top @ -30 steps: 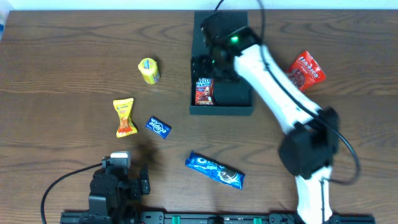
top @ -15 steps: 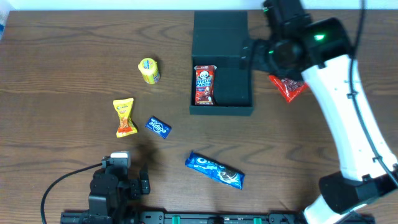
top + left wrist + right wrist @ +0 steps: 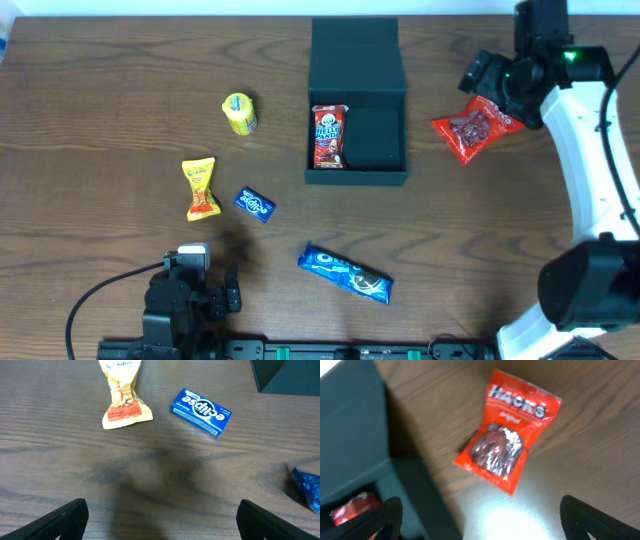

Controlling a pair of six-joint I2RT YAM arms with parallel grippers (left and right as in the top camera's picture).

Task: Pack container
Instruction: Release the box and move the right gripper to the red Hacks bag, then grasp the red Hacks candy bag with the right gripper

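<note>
The dark teal container (image 3: pixel 375 140) stands open at the back middle, its lid flap laid back. A red snack packet (image 3: pixel 328 137) lies in its left side. My right gripper (image 3: pixel 486 84) is open and empty, hovering to the right of the container above a red Hacks bag (image 3: pixel 475 130). In the right wrist view the Hacks bag (image 3: pixel 507 440) lies ahead of the open right gripper (image 3: pixel 480 525), with the container (image 3: pixel 355 435) at the left. My left gripper (image 3: pixel 160 520) is open and empty, low near the table's front edge.
Left of the container lie a yellow round sweet (image 3: pixel 239 113), a yellow-orange packet (image 3: pixel 201 187) and a blue Eclipse pack (image 3: pixel 254 204). A blue Oreo packet (image 3: pixel 345 273) lies in front of it. The left wrist view shows the packet (image 3: pixel 122 395) and Eclipse pack (image 3: pixel 201 411).
My right arm has swung from over the container to the right, above the Hacks bag. The red snack packet stays in the container. The left arm has not moved.
</note>
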